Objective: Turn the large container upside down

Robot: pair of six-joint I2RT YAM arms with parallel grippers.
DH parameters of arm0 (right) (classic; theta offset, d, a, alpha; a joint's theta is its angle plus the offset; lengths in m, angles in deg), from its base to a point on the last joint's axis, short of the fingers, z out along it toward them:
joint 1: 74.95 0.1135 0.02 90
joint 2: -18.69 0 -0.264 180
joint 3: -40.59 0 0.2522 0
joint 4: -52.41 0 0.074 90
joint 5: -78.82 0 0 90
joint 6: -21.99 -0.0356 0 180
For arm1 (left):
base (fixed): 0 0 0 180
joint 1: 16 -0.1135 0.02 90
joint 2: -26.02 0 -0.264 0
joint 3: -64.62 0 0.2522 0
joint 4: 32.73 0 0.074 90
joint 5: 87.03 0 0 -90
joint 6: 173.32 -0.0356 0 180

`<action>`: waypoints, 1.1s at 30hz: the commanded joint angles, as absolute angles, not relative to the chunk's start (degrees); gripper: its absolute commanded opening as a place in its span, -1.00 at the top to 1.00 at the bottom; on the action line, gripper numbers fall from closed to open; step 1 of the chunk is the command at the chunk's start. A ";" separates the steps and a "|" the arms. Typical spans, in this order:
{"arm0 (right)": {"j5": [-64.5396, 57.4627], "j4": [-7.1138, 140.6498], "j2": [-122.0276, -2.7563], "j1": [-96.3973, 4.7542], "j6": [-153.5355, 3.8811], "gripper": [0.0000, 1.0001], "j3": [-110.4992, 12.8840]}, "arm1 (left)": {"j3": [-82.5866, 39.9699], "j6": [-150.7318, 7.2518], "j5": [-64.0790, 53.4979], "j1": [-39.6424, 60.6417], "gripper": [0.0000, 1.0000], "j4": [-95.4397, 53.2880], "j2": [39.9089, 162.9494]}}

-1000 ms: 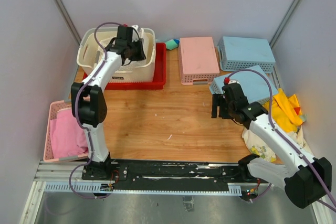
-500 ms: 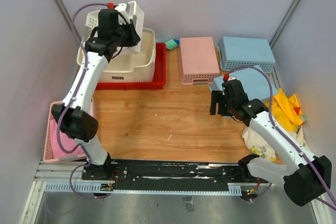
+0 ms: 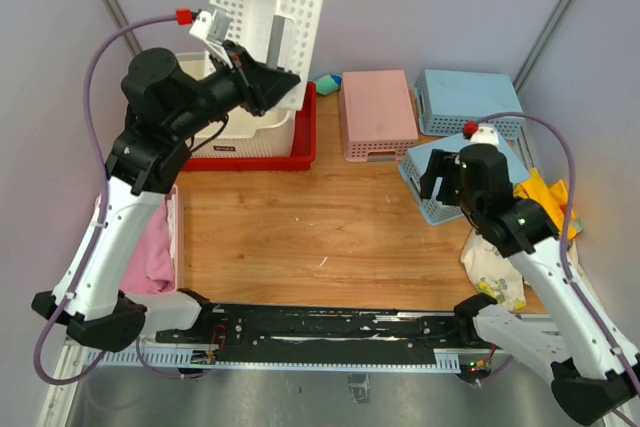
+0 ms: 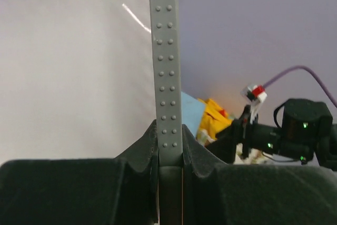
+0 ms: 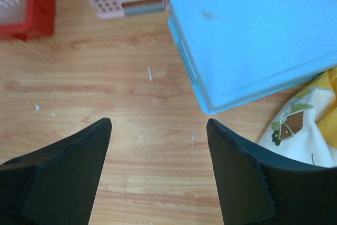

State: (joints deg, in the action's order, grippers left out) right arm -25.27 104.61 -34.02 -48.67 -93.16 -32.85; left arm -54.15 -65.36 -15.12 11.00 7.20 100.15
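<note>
- Grey studded plastic strip is clamped upright between the jaws of the left gripper, which is clenched on it. The strip appears to be part of the white perforated plastic basket, which is held high in the air, tilted, by that one edge.
- Beneath the raised arm, the large container, a deep cream plastic basket with rounded corners, is found upright in the shallow red tray at the far left of the wooden table. It is gripped by nothing and is not yet turned.
- The right gripper is held with jaws spread and nothing between them, above bare wood, just beside the upturned light-blue plastic bin.
- The step in hand is judged to be clearing the white basket away from the large container. The basket should be carried well clear of the cream rim before it is lowered, and set down on bare wood. As the load hangs from a single strip, the wrist should be moved slowly so that swing is avoided.
- The clamp itself is shown by the top view and by the left wrist view, where the basket's body is lost. The height of the basket and the place of the large container are shown only by the top view. The spread of the right jaws is plain only in the right wrist view.
</note>
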 commanded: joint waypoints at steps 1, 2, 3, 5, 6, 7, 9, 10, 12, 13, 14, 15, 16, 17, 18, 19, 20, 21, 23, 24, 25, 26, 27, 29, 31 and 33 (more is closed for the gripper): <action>-32.36 107.43 -27.17 -48.76 -94.36 -0.49 -35.15 | -40.89 -52.38 -26.31 13.76 1.00 -9.86 94.09; -34.21 107.43 -24.99 -48.76 -94.52 -0.49 -35.07 | -37.49 -48.77 -27.73 14.04 1.00 -13.80 92.28; -35.53 107.57 -23.48 -48.80 -94.36 -0.49 -34.90 | -33.89 -44.07 -28.71 14.43 0.99 -17.72 90.51; -38.90 107.65 -20.85 -48.76 -93.78 -0.49 -34.69 | -26.54 -36.99 -30.41 15.86 0.99 -26.14 86.88; -40.28 107.74 -19.77 -48.76 -93.50 -0.49 -34.76 | -23.05 -33.68 -30.91 16.84 0.99 -30.60 85.67; -41.48 107.90 -18.80 -48.77 -93.30 -0.50 -34.87 | -20.01 -31.40 -30.53 18.60 0.99 -33.29 84.74; -43.75 107.86 -17.54 -48.76 -92.61 -0.49 -35.17 | -15.45 -29.34 -28.54 21.70 0.99 -35.45 83.55; -44.51 107.91 -17.23 -48.76 -92.16 -0.50 -35.60 | -14.47 -28.62 -27.94 22.91 1.00 -35.75 83.25; -45.79 107.90 -17.17 -48.76 -90.89 -0.49 -36.33 | -12.00 -26.35 -27.80 24.81 0.99 -37.26 83.19; -46.43 107.90 -17.31 -48.76 -90.23 -0.50 -36.67 | -11.64 -25.62 -27.79 26.03 1.00 -37.60 83.42; -47.02 107.87 -17.53 -48.76 -89.76 -0.50 -36.90 | -11.42 -25.35 -27.63 27.09 1.00 -37.68 83.68; -47.30 107.98 -17.73 -48.76 -89.43 -0.50 -37.18 | -11.02 -24.83 -27.29 27.83 0.99 -37.85 83.90; -47.30 107.93 -18.02 -48.76 -89.31 -0.50 -37.46 | -9.97 -23.74 -27.15 28.07 1.00 -38.78 83.94; -47.10 107.95 -18.23 -48.76 -89.32 -0.50 -37.68 | -7.97 -21.88 -27.10 28.12 0.99 -41.12 83.83; -46.71 107.94 -18.49 -48.76 -89.20 -0.50 -37.87 | -5.62 -19.50 -26.59 28.12 0.99 -44.67 83.63; -46.04 107.80 -18.75 -48.76 -88.96 -0.49 -37.94 | -3.25 -15.67 -25.40 28.12 1.00 -48.46 83.56; -45.54 107.52 -19.14 -48.76 -88.53 -0.49 -37.98 | -1.20 -12.76 -23.83 28.10 0.99 -52.01 83.82; -45.13 107.45 -19.60 -48.76 -88.30 -0.49 -38.11 | 0.63 -10.15 -22.43 28.12 1.00 -55.64 84.68; -44.73 108.01 -20.99 -48.77 -88.12 -0.48 -38.61 | 2.98 -5.15 -22.13 28.12 0.99 -63.32 86.82; -44.34 108.42 -21.72 -48.80 -87.99 -0.49 -38.91 | 3.76 -3.35 -22.18 28.08 0.99 -65.84 87.69; -44.07 108.82 -22.34 -48.76 -87.74 -0.49 -39.15 | 4.47 -2.04 -22.03 28.04 0.99 -67.37 88.33; -44.02 109.44 -22.88 -48.76 -87.63 -0.49 -39.53 | 5.36 -0.80 -21.61 27.95 0.99 -68.45 88.71; -44.23 109.85 -23.34 -48.76 -87.61 -0.49 -39.79 | 6.75 0.80 -21.09 27.82 0.99 -70.15 89.02; -44.29 109.80 -23.37 -48.76 -87.57 -0.50 -39.55 | 10.40 5.14 -20.81 27.42 0.99 -76.31 90.27; -44.07 108.78 -22.97 -48.76 -87.44 -0.51 -38.70 | 14.19 9.44 -20.64 26.97 0.99 -84.35 91.80; -43.82 108.28 -22.72 -48.76 -87.28 -0.52 -38.15 | 17.52 12.63 -19.98 26.45 0.99 -88.87 92.45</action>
